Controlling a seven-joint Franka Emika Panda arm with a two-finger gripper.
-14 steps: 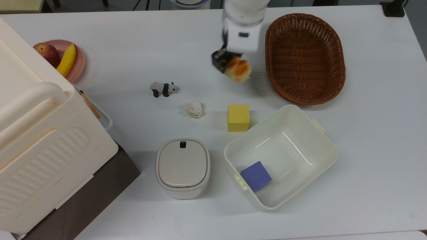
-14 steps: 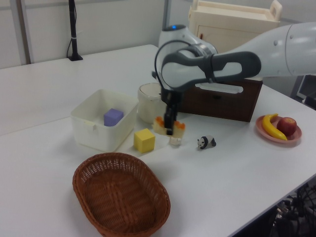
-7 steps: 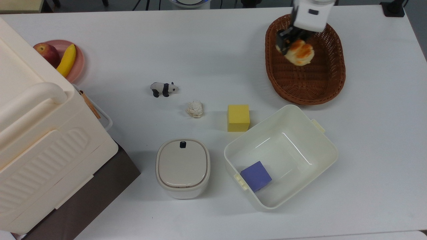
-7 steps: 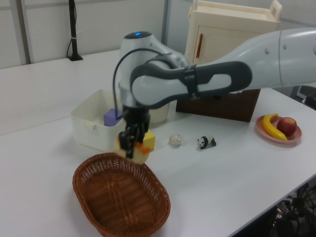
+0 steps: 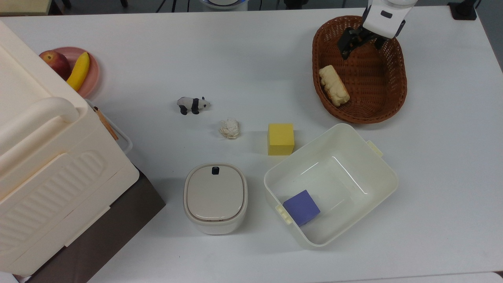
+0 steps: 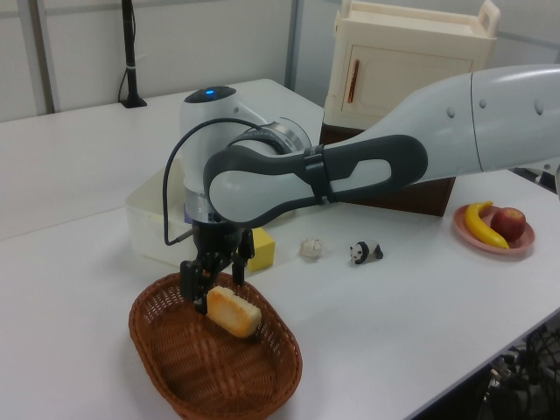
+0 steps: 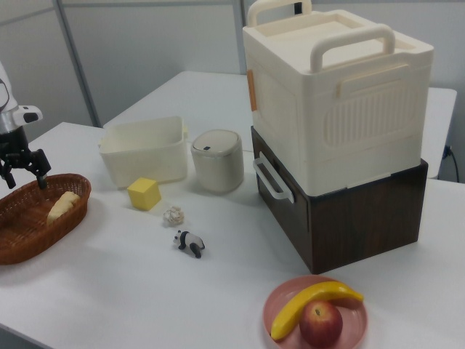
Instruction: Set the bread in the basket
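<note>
Dropped from the now-released pincer (image 5: 362,44), the bread (image 5: 334,85) lies in the basket (image 5: 397,90), below it and apart.

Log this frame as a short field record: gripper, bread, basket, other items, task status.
gripper: open, empty, above the basket's far end in the top view
bread: lying inside the basket, apart from the gripper
basket: on the table, upright
bin: holds a purple cube
other items: yellow cube, paper ball, panda, lidded pot, plate with banana and apple
task status: bread appears placed
</note>
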